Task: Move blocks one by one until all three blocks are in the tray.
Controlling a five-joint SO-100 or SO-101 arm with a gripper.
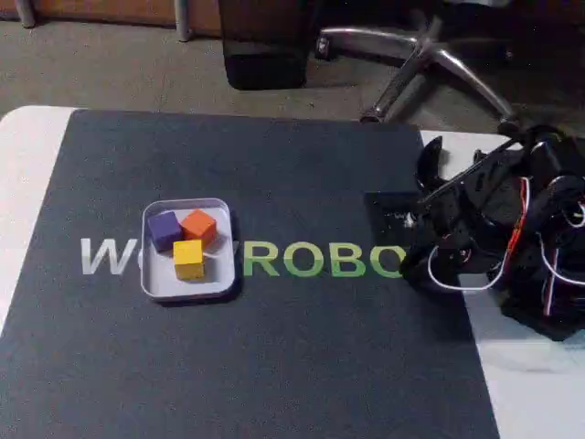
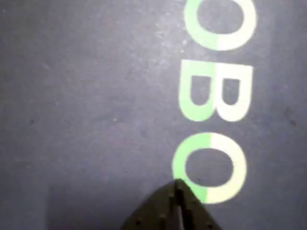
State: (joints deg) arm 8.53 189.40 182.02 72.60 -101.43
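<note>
The tray (image 1: 155, 282) already holds all three blocks: purple (image 1: 164, 229), orange (image 1: 199, 226) just beside it, yellow (image 1: 188, 259) in front of both, so the job looks finished. That likely explains the arm (image 1: 512, 238) folded well right of the tray, its tool (image 2: 178, 189) pressed together, empty, over the dark lettered mat (image 1: 274, 366). The mat covers a white counter (image 1: 27, 146); beyond the tray, a chair base (image 1: 430, 55) stands on carpet.
</note>
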